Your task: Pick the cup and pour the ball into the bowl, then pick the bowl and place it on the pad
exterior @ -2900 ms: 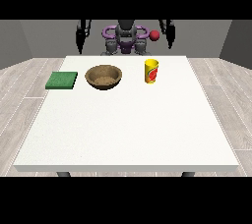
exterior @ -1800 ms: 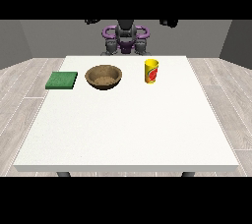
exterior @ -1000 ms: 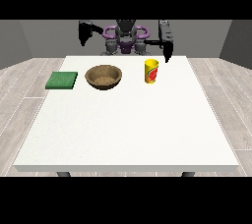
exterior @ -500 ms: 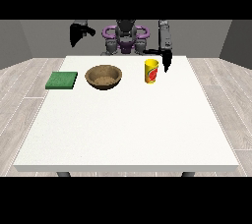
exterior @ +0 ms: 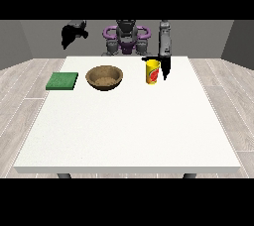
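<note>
Just beside the yellow cylindrical cup with a red mark (exterior: 152, 72), the black hand at the view's right (exterior: 163, 65) hung with fingers pointing down; whether they gripped the cup, I cannot tell. That cup stood upright on the large white table (exterior: 129, 126), right of the brown round bowl (exterior: 104, 77) and the green square pad (exterior: 62, 81). The black hand at the view's left (exterior: 71, 33) was raised clear of the table, its fingers unreadable

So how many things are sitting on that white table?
3. A green pad at the view's left, a brown bowl beside it, and a yellow cup further right. Anything inside the cup is hidden.
</note>
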Action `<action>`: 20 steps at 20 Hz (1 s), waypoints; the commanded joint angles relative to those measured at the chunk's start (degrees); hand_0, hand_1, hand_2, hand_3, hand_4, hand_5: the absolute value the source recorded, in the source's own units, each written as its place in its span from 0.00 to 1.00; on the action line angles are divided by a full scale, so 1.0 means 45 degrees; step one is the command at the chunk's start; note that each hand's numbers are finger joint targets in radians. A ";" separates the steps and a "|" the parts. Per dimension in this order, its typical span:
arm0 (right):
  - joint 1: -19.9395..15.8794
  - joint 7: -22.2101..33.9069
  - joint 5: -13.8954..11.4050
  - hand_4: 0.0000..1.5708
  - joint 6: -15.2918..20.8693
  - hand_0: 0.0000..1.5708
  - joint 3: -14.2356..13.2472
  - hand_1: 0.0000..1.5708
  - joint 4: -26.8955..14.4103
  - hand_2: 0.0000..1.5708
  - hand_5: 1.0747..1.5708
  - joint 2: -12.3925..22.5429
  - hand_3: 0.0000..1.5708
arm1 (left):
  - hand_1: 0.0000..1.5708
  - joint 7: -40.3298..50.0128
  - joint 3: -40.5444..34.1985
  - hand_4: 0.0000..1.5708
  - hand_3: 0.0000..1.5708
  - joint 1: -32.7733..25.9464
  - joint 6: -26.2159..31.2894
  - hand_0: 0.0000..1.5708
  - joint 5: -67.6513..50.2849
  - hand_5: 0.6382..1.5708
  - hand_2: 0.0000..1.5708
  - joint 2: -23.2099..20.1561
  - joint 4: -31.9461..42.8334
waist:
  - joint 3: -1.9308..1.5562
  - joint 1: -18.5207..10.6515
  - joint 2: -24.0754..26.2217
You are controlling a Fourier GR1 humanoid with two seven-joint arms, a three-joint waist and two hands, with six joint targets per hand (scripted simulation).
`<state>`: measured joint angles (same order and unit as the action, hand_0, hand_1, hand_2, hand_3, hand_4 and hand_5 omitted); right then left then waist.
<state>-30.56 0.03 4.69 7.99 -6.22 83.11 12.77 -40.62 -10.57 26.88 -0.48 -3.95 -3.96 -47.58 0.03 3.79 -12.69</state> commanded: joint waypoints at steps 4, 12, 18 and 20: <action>-0.0399 0.0090 -0.0240 0.40 0.0139 0.00 -0.0007 0.00 -0.0124 0.22 0.99 -0.0087 0.33 | 0.00 -0.0558 -0.0326 0.00 0.00 0.1223 -0.0127 0.00 -0.0090 0.96 0.00 -0.0177 0.1951 | -0.0001 0.0158 -0.0019; -0.0358 -0.0957 0.0546 0.38 -0.0975 0.00 -0.1003 0.00 -0.0378 0.26 1.00 0.0819 0.39 | 0.79 -0.3604 0.0136 0.82 1.00 0.0681 -0.2072 0.79 0.1351 0.55 1.00 -0.0178 0.2279 | -0.0008 0.0553 -0.1308; -0.0349 -0.0110 0.0921 0.37 -0.1095 0.00 -0.1459 0.00 -0.0679 0.24 1.00 0.1125 0.42 | 0.84 -0.2945 0.0111 0.82 1.00 0.1193 -0.2335 0.84 0.1300 0.61 1.00 0.0119 0.3366 | -0.0004 0.0284 -0.0144; 0.0479 -0.0575 0.0525 0.37 -0.0787 0.00 -0.1163 0.00 -0.0625 0.23 1.00 0.0659 0.42 | 0.85 -0.3718 0.0297 0.82 1.00 0.0449 -0.2020 0.85 0.1431 0.61 1.00 0.0230 0.3569 | -0.0003 0.0083 0.0169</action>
<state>-30.01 -1.27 7.78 3.49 -11.22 81.99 16.66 -55.15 -10.83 30.16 -8.88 1.11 -4.40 -33.00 0.00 5.92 -13.63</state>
